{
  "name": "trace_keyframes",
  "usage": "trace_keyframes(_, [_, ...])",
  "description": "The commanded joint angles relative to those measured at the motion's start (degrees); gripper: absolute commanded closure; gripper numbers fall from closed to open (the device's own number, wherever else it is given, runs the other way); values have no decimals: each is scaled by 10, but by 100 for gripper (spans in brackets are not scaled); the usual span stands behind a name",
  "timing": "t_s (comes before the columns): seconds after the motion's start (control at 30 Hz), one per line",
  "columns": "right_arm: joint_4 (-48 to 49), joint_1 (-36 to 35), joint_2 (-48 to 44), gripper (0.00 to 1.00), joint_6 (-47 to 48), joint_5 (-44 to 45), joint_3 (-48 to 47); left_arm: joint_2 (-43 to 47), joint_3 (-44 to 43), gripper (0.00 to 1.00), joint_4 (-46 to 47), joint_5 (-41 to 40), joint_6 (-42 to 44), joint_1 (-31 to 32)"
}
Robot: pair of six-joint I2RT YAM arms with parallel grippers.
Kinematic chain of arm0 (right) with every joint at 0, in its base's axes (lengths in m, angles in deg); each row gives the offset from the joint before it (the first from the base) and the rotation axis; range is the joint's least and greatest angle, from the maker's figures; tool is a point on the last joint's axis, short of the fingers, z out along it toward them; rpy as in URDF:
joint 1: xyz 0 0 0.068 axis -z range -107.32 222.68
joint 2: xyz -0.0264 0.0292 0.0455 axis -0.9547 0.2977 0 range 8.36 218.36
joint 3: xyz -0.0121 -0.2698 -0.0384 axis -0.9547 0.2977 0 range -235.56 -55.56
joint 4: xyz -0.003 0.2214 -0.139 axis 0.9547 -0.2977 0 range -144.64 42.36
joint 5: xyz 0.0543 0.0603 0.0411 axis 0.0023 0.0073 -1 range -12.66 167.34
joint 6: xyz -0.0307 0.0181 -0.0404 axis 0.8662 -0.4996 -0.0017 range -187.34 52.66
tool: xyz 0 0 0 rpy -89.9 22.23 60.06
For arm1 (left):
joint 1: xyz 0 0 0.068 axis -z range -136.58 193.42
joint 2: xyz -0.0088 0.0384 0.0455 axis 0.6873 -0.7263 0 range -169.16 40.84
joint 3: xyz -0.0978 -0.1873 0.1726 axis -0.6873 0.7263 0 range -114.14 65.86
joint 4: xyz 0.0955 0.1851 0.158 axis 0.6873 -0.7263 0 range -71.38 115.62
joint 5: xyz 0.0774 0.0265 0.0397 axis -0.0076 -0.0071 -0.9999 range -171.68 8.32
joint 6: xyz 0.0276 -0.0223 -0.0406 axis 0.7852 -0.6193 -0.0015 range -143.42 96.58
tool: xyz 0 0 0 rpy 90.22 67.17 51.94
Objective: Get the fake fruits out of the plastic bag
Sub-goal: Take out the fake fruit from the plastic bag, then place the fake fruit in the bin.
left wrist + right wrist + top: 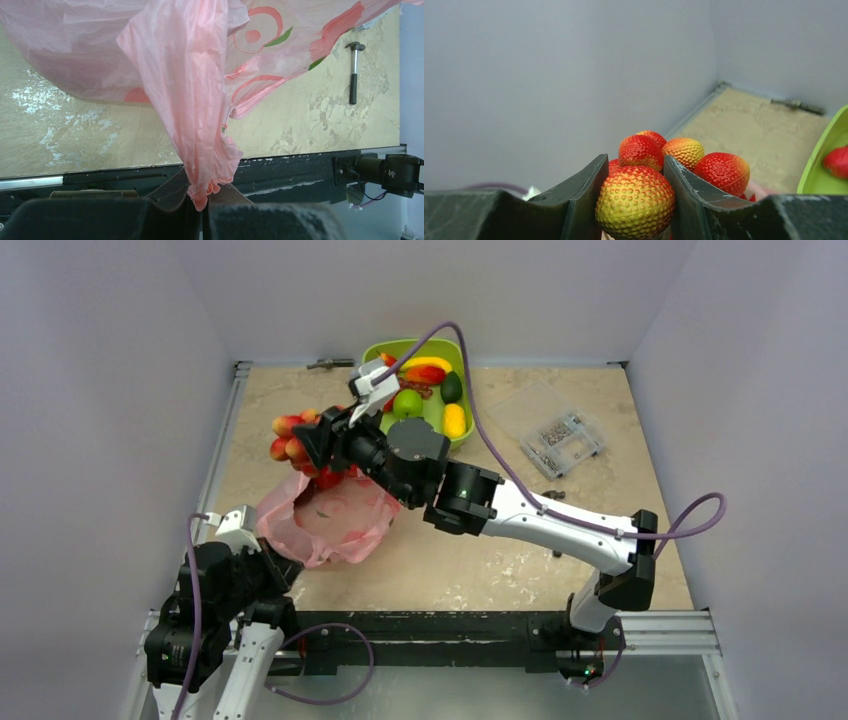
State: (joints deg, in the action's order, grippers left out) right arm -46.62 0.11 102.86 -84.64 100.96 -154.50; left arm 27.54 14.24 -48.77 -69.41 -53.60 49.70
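Note:
The pink plastic bag (325, 520) lies open on the table near the left arm. My left gripper (206, 192) is shut on a bunched edge of the plastic bag (195, 100), which hangs stretched from it down to the table. My right gripper (635, 172) is shut on a bumpy red-and-yellow round fruit (635, 201) that belongs to a bunch of such fruits (292, 438). The bunch is held in the air over the table beyond the bag, left of the tray. Other fake fruits lie in the tray: a green apple (407, 403), a yellow oval one (455, 421) and red ones (425, 374).
A lime-green tray (390, 348) stands at the back middle, also holding a banana (427, 362) and a dark avocado (452, 387). A clear plastic box (560, 435) of small parts lies right of it. A small hammer (354, 70) lies on the table. Grey walls enclose the table.

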Motion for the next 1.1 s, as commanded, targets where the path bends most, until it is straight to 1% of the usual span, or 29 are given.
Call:
trace_keyframes(0.0, [38, 34, 10, 100, 37, 45, -63, 4, 5, 100, 21, 15, 16, -1])
trace_keyframes(0.13, [39, 113, 33, 100, -2, 36, -82, 2, 5, 100, 22, 16, 17, 0])
trace_keyframes(0.27, [34, 174, 49, 100, -8, 58, -87, -5, 5, 100, 21, 24, 24, 0])
trace_keyframes(0.47, [63, 262, 77, 100, -23, 50, -37, -6, 6, 100, 24, 26, 24, -1])
trace_keyframes(0.57, [41, 297, 117, 100, -38, 40, -35, -6, 7, 100, 24, 26, 25, -1])
trace_keyframes(0.8, [6, 344, 201, 100, -57, -1, -42, -5, 7, 100, 24, 28, 27, -1])
trace_keyframes(1.07, [-20, 364, 283, 100, -58, -6, -61, -5, 7, 100, 23, 29, 29, -1])
